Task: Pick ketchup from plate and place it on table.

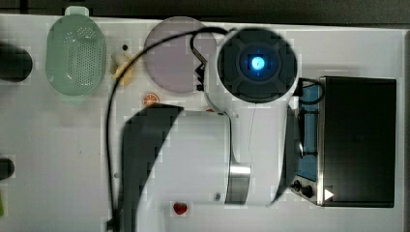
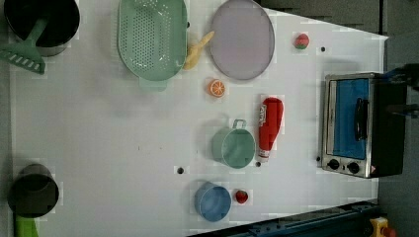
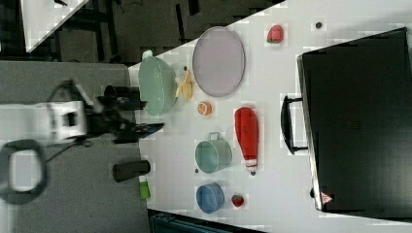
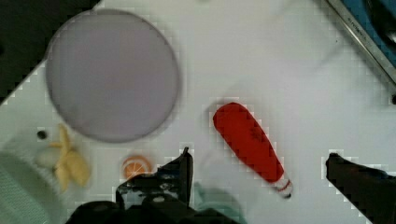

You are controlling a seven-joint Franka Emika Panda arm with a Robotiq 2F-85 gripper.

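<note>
Ketchup (image 2: 270,127) is already lying flat on the table (image 2: 99,138), not on the plate (image 2: 242,39). Plate looks bare in the left view, right view and wrist view, so by my read the place step is done or as good as done.

Bottle sits between the teal cup (image 2: 233,146) and the toaster oven (image 2: 356,124), close beside the cup but apart from it as far as I can see, w/ the orange slice (image 2: 216,88) a little way off toward the plate.

Long axis: runs roughly up-down in the left view. Fat red base points toward the plate; white cap end points away from it, toward the small strawberry (image 2: 241,196) and blue cup (image 2: 212,201). Same lie in the right view.

Gripper (image 4: 261,182): in the wrist view I see one dark finger (image 4: 177,177) on one side and another on the far side, wide apart, nothing between them. Bottle's cap half lies in the gap below the fingers, its length at a slant across the gap. I judge the gripper is above it, not touching.

If a re-grasp were needed, wrist would want a turn to square the fingers across the body.
</note>
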